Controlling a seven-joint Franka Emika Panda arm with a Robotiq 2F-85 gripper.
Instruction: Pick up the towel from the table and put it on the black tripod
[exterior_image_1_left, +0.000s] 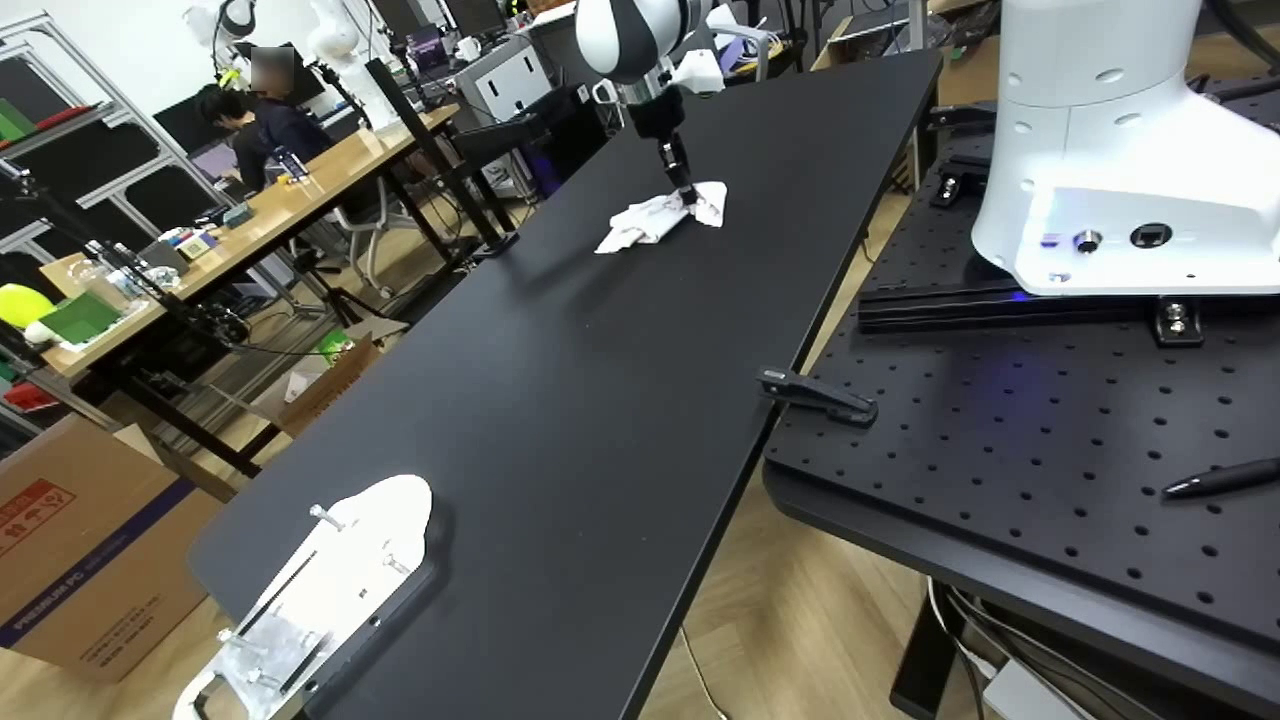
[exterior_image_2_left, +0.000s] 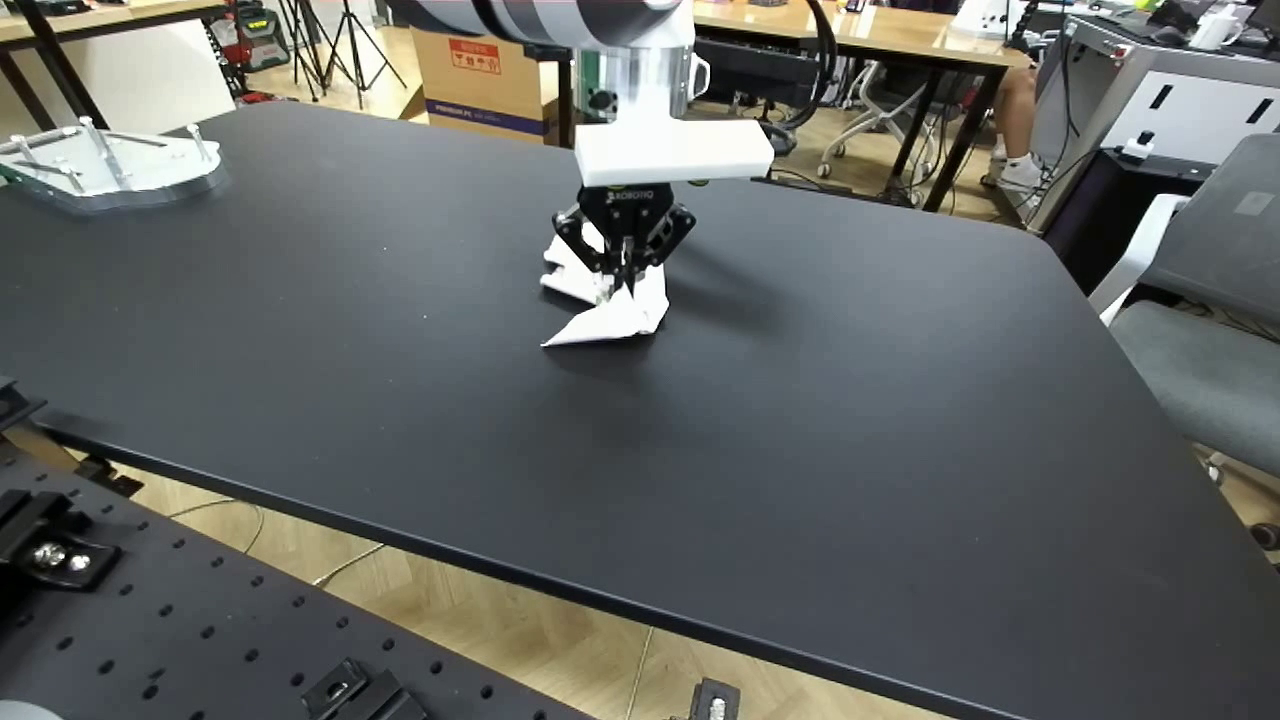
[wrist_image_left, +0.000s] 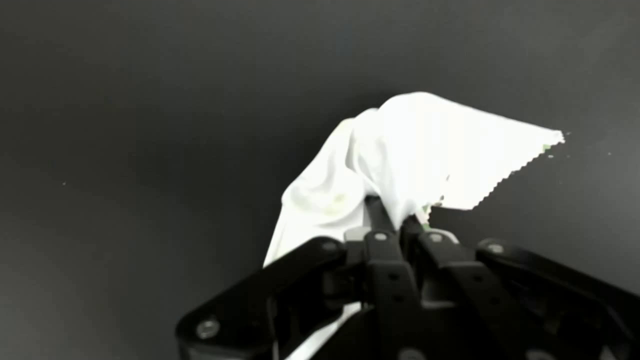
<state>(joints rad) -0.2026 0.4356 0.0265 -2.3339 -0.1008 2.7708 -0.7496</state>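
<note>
We're on towel (wrist_image_left: 440, 145): bright white, flecks of green along edge in wrist view! Gripper (exterior_image_2_left: 624, 284) black, arm (exterior_image_1_left: 625, 40) white and dark grey. Table (exterior_image_1_left: 560, 400), we call it: solid black, both exterior views. Board (exterior_image_1_left: 1000, 420) black too, dotted pattern in rows! Panel (exterior_image_1_left: 350, 555) glaring white, dark grey edge. Box (exterior_image_1_left: 110, 510) brown, navy stripe (exterior_image_1_left: 95, 563), white lettering, red label (exterior_image_1_left: 35, 515). Chair (exterior_image_2_left: 1225, 250) grey, armrest (exterior_image_2_left: 1140, 252) white. Floor (exterior_image_1_left: 800, 600), we see: pale wood.

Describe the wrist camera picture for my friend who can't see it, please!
Two black robot fingers pinch a crumpled white towel on a dark table. Part of the towel spreads toward the picture's right, ending in a zigzag edge.
</note>
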